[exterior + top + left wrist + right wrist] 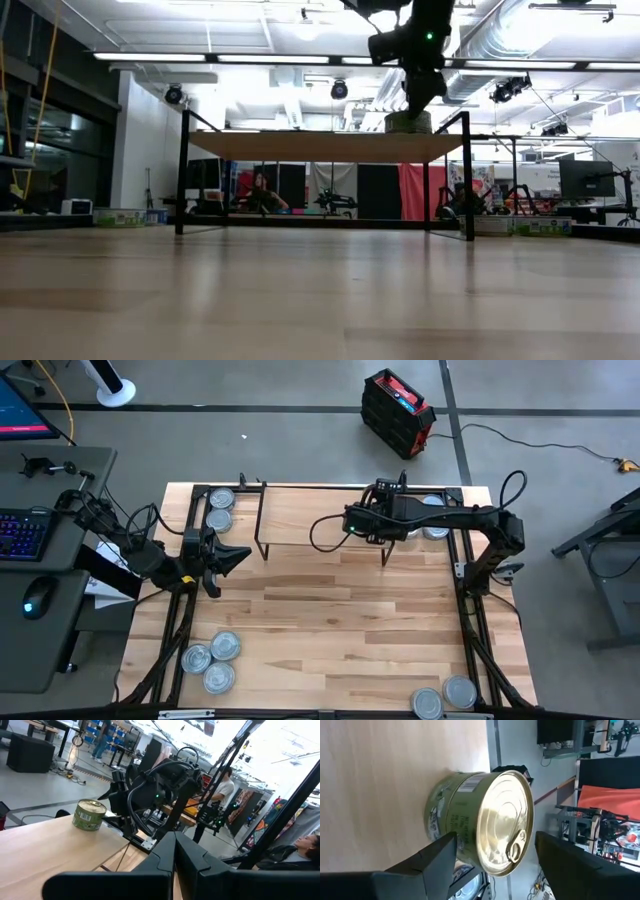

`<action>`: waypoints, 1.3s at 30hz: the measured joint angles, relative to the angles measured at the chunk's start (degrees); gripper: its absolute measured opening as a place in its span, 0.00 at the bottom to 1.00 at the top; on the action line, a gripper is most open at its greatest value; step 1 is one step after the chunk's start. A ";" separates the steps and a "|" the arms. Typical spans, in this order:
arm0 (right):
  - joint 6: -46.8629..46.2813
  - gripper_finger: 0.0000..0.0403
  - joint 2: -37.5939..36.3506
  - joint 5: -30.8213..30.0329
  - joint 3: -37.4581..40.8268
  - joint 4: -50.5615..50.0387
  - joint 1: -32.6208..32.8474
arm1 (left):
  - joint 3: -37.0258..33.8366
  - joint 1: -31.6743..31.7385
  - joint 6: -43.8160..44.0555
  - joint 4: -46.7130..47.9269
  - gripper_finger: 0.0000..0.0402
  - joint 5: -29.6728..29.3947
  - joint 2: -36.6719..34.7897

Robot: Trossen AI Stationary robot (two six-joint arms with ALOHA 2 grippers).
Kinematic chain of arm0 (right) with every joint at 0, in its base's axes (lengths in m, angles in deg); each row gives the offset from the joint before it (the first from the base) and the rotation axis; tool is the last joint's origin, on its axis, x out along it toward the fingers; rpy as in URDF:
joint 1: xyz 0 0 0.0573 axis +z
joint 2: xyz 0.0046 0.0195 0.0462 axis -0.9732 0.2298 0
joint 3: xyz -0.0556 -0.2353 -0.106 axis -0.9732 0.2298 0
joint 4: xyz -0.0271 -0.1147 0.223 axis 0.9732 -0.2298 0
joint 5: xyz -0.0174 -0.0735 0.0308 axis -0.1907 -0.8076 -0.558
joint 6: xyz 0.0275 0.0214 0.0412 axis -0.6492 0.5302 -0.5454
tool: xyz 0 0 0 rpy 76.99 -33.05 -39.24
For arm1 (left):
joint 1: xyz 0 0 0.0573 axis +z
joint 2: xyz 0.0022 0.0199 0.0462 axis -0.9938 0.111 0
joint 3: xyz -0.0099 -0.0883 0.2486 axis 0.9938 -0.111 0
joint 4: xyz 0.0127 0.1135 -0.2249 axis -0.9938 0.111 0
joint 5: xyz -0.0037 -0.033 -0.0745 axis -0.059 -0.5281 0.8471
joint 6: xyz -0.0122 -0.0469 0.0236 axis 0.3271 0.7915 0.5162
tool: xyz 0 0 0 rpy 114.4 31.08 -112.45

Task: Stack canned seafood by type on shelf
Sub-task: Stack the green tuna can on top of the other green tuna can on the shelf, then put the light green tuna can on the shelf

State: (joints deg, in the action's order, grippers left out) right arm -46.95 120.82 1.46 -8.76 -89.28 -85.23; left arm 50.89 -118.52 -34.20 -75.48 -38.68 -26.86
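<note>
A gold-green tin (480, 820) with a pull-tab lid stands on its base on the light-wood shelf (300, 515), also seen in the low view as the tin (408, 122) and in the left wrist view as the tin (90, 815). My right gripper (496, 842) is open over the shelf (380, 780), one finger on each side of the tin; I see no touch. In the high view the right gripper (378, 520) hides the tin. My left gripper (175, 840) is shut and waits near the shelf's left end, left gripper (225, 555).
Two silver tins (220, 508) stand on the table to the left of the shelf and two more (433, 518) to its right under my right arm. Three silver tins (212, 660) sit at the table's near left, two (445, 698) at the near right. Black frame posts flank the table.
</note>
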 joint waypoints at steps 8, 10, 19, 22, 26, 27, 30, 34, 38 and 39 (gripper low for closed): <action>-19.18 0.64 -5.77 7.38 0.00 -2.17 7.16 | -0.25 -4.50 8.26 9.57 0.00 10.48 1.15; -27.39 0.64 -7.16 9.51 0.00 -1.93 9.99 | -0.42 -5.43 13.90 13.56 0.00 11.70 3.00; -43.68 0.64 -5.55 12.66 0.00 1.65 25.08 | -0.44 -8.78 42.11 29.12 0.00 37.44 21.87; -47.87 0.64 -3.66 12.76 0.00 1.79 28.36 | -0.46 -11.21 50.32 34.69 0.00 45.75 27.53; -51.82 0.64 -1.16 12.68 0.00 2.61 30.76 | -0.46 -15.61 56.46 37.41 0.00 49.59 30.43; -52.29 0.64 -0.53 12.66 0.00 2.82 31.12 | -0.46 -16.87 56.46 37.16 0.00 49.33 30.59; -52.81 0.64 1.22 12.59 0.02 3.43 31.61 | -0.44 -20.81 54.16 39.43 0.00 47.38 31.36; -52.53 0.64 2.41 12.98 0.05 3.44 31.57 | -0.44 -23.49 53.24 46.33 0.00 45.94 32.33; -51.15 0.64 2.10 13.00 0.09 2.69 31.64 | -0.44 -24.33 47.29 47.64 0.00 43.22 33.71; -51.02 0.64 1.94 13.02 0.09 1.82 31.83 | -0.44 -24.30 45.46 47.30 0.00 43.20 34.25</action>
State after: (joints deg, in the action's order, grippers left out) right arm -97.97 122.76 14.48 -8.67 -87.46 -53.40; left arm 50.45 -142.82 11.26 -28.18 4.52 7.40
